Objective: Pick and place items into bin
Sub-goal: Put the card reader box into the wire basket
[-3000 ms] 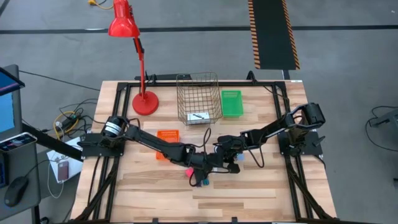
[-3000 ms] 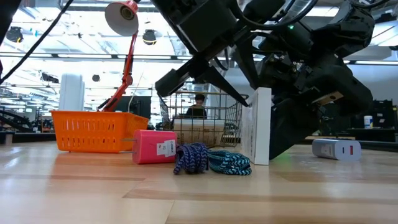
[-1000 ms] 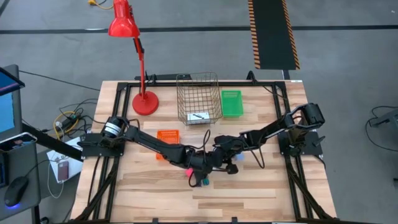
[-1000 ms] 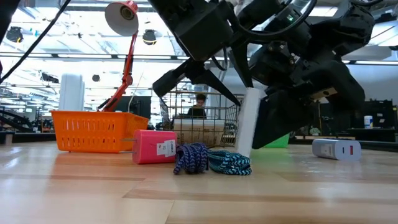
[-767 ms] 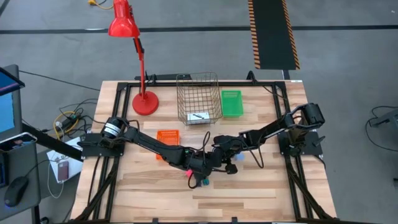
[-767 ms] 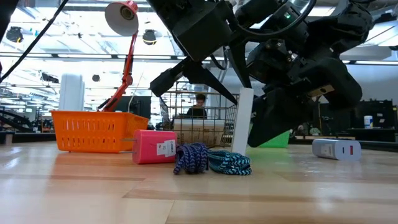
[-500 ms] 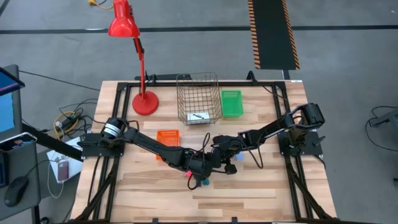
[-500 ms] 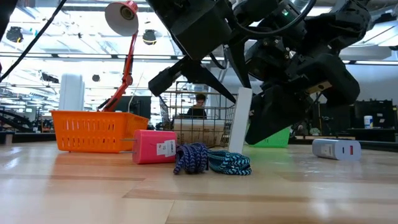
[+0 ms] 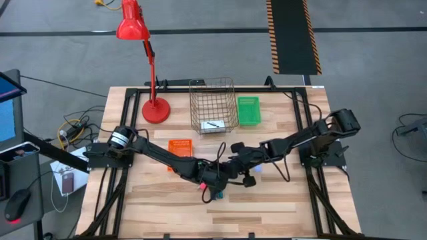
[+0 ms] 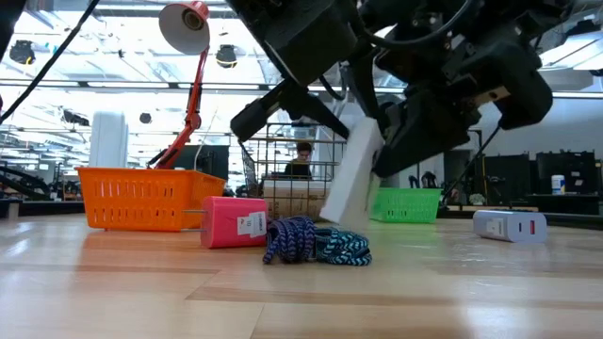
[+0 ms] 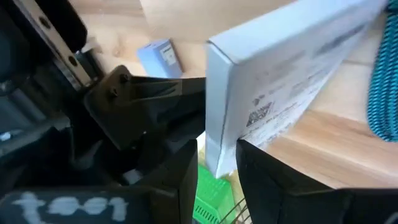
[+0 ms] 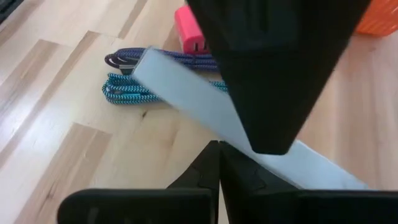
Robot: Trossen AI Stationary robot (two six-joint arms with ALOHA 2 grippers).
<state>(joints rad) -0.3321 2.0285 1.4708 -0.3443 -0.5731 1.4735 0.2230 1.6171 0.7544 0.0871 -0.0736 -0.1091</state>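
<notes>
The left gripper's jaws clamp a tilted white box above coiled cables, pink charger beside

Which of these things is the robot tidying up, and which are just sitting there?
For the job: white box, tilted in the air, gripped by the left gripper, with the right gripper close against it; pink charger; braided cables; small white device; wire basket, with a white card in it.

Probably just lying about: red lamp; orange basket; green bin.
</notes>
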